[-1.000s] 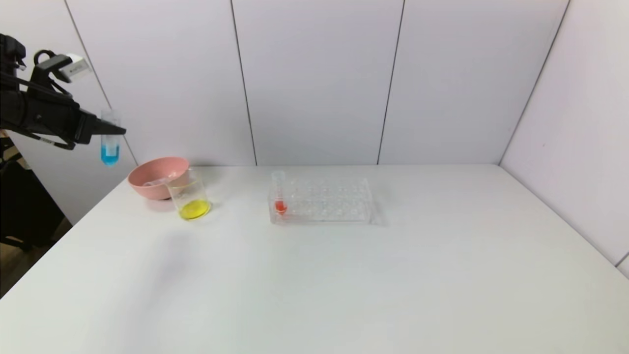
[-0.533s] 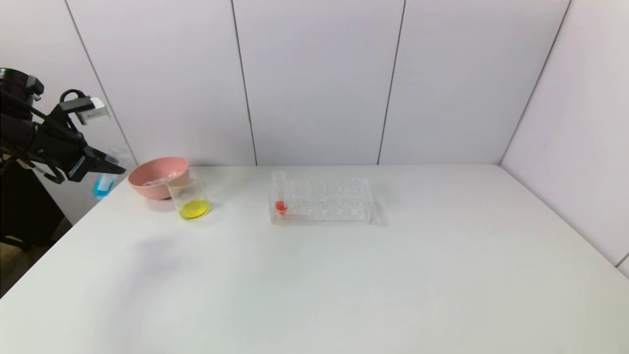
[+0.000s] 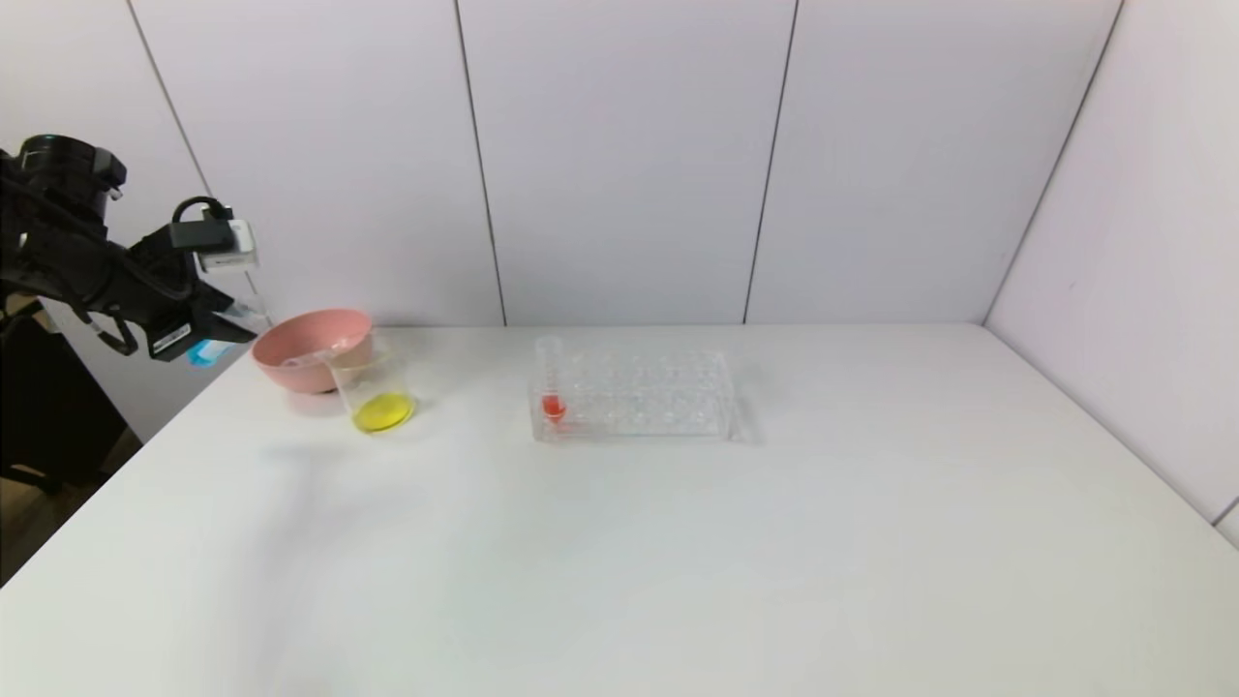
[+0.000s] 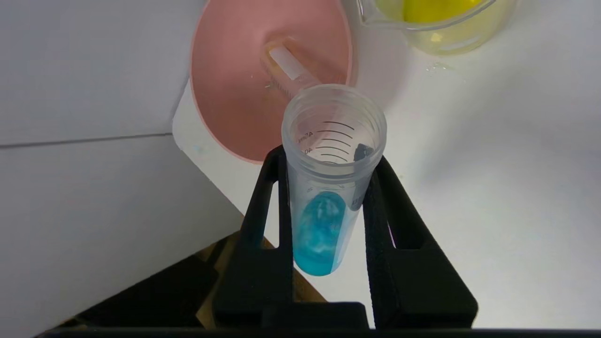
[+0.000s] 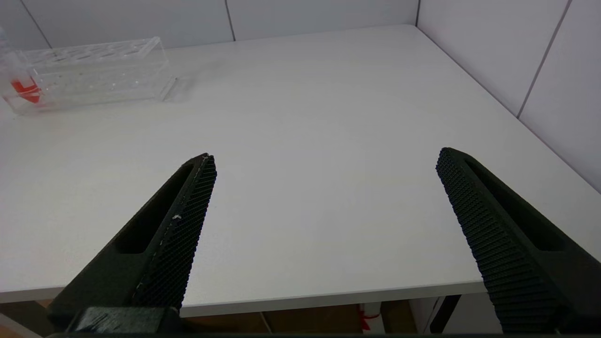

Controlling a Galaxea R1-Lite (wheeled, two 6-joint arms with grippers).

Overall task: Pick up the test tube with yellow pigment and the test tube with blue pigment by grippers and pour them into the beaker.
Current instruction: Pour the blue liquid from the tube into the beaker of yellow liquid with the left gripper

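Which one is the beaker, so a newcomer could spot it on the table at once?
Start at the white table and go to its far left corner, where the pink bowl sits. The beaker stands just in front of the bowl, toward the tube rack. It is the only clear straight-sided glass cup, with yellow liquid in its bottom.

— Non-task items on the white table (image 3: 678, 561)?
— Pink bowl (image 3: 312, 349) at far left, near the wall; clear tube rack (image 3: 634, 395) mid-table, holding one upright tube with red-orange liquid (image 3: 552, 379) at its left end.
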